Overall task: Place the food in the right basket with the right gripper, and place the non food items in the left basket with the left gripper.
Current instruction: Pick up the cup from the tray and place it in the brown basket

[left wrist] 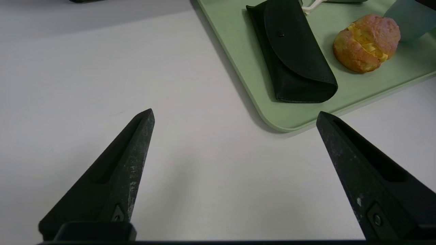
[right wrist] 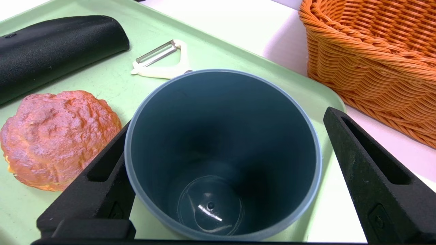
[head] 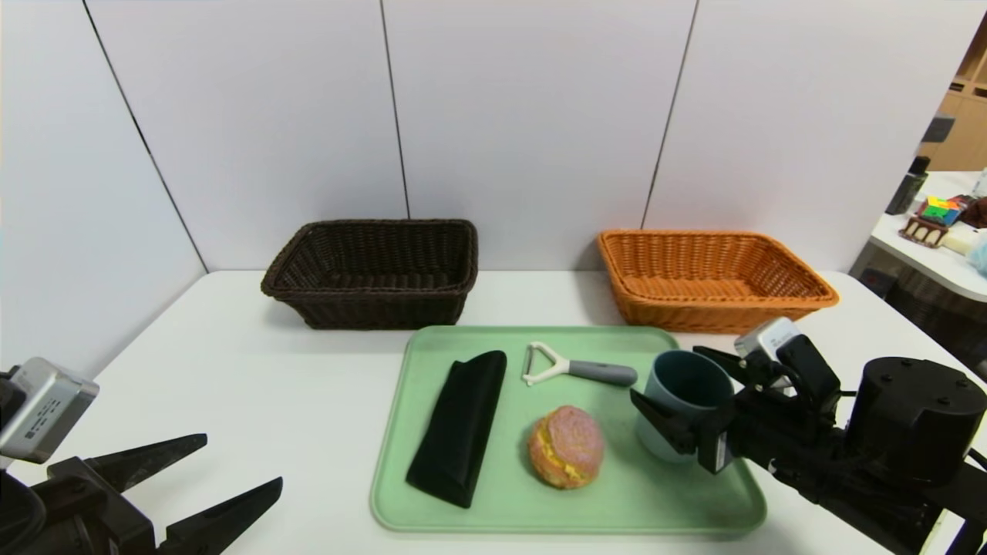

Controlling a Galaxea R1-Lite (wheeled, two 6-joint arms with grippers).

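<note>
On the green tray [head: 501, 505] lie the black pouch [head: 460, 424], the white peeler with grey handle [head: 578, 370], the pinkish-brown bun [head: 565, 447] and the upright blue-grey cup [head: 678, 389]. My right gripper [head: 665, 372] is open and straddles the cup [right wrist: 221, 153]: one finger is against its side by the bun [right wrist: 58, 136], the other stands apart on the side of the orange basket [right wrist: 374, 51]. My left gripper [head: 241, 460] is open and empty over bare table near the tray's front left corner, with the pouch [left wrist: 293, 54] beyond it.
The dark brown basket [head: 374, 274] and the orange basket [head: 709, 277] stand side by side at the back against the white wall panels. A side table with colourful objects [head: 941, 223] is off to the far right.
</note>
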